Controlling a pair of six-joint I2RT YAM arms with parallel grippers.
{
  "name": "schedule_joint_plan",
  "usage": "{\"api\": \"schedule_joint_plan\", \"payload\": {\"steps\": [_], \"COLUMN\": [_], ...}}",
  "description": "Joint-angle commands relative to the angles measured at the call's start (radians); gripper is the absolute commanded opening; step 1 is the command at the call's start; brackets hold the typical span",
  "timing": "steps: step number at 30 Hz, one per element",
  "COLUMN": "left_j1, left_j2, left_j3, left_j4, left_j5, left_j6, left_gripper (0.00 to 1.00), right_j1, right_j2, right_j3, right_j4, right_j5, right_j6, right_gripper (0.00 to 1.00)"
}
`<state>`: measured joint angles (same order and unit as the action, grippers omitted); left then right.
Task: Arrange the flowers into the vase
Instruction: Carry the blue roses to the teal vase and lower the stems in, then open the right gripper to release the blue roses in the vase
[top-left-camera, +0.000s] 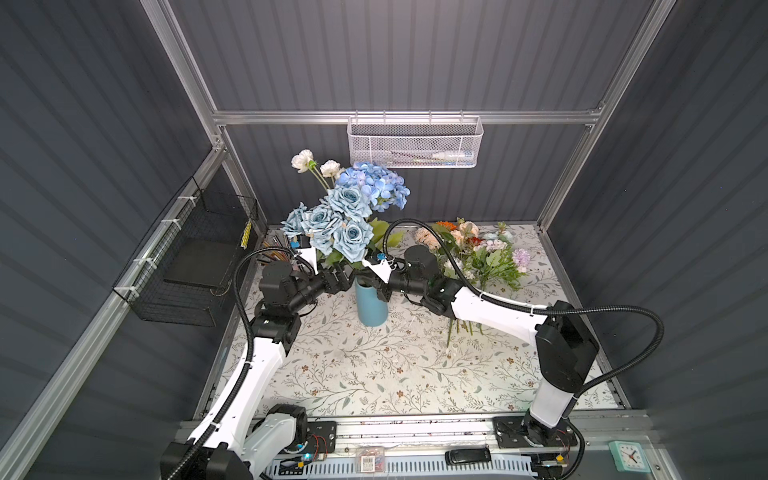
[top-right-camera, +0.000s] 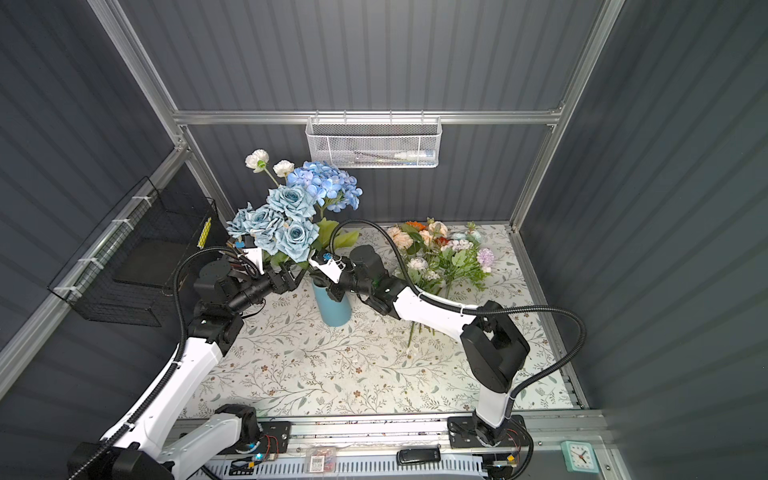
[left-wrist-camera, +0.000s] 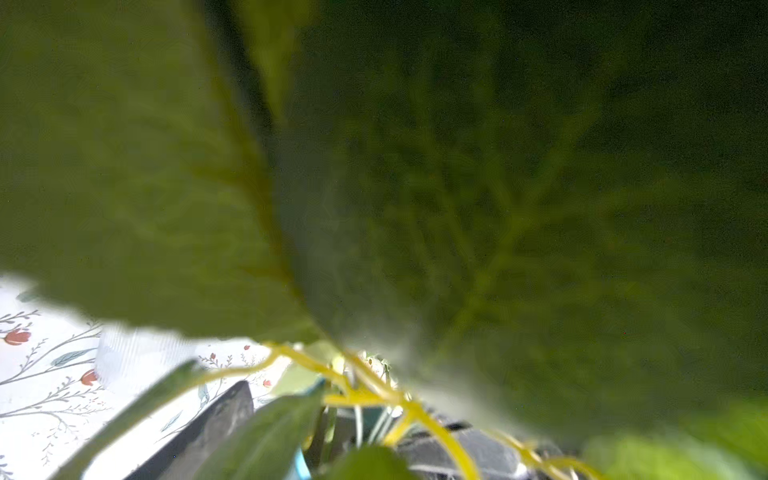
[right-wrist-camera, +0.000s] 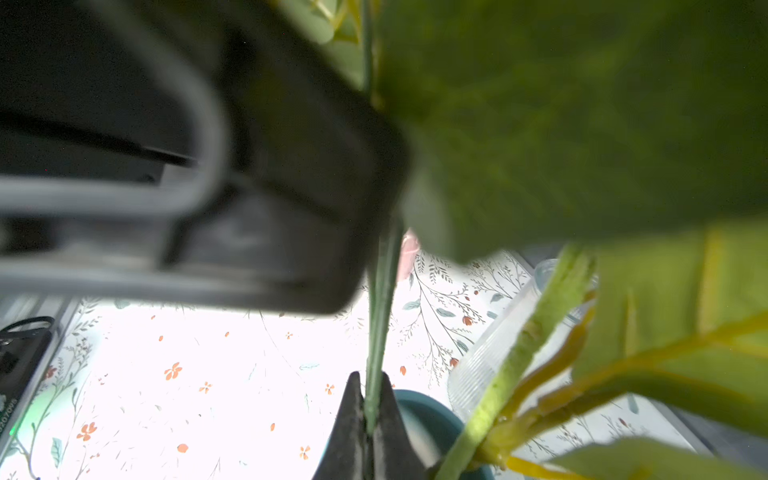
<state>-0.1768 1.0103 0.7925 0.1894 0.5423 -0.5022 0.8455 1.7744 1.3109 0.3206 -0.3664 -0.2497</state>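
Leaf (right-wrist-camera: 582, 124) foremost; flower stem (right-wrist-camera: 380, 324) clamped in right pincer (right-wrist-camera: 369, 384) above vase (top-left-camera: 372, 309); left pincer (top-left-camera: 344, 279) spread wide.

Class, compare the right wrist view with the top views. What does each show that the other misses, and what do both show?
Only the right wrist view shows the right gripper shut on a thin green stem, close to the rim of the vase. Only the top views show the blue roses, the hydrangea and the loose flowers heaped off to the right. Both show the vase, the floral table cover and green leaves.
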Motion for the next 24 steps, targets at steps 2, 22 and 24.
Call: {"api": "schedule_joint_plan", "payload": {"steps": [2, 22, 24], "left_j1": [0.002, -0.011, -0.014], "left_j2": [0.016, 0.048, 0.054], "left_j3": [-0.013, -0.085, -0.092], "left_j4": [0.025, 0.062, 0.075], "left_j5": [-0.034, -0.073, -0.073], "left_j6": [-0.005, -0.02, -0.028], "left_gripper": [1.0, 1.0, 1.0], "right_j1": [0.013, 0.004, -0.004], "right_j2": [-0.026, -0.238, -0.267], "right_j3": [-0.011, -0.199, -0.226], "right_j4": [-0.052, 0.049, 0.05], "right_j5": [0.02, 0.112, 0.155], "right_j6": [-0.052, 0.072, 0.088], "right_gripper": [0.09, 0.58, 0.6]}}
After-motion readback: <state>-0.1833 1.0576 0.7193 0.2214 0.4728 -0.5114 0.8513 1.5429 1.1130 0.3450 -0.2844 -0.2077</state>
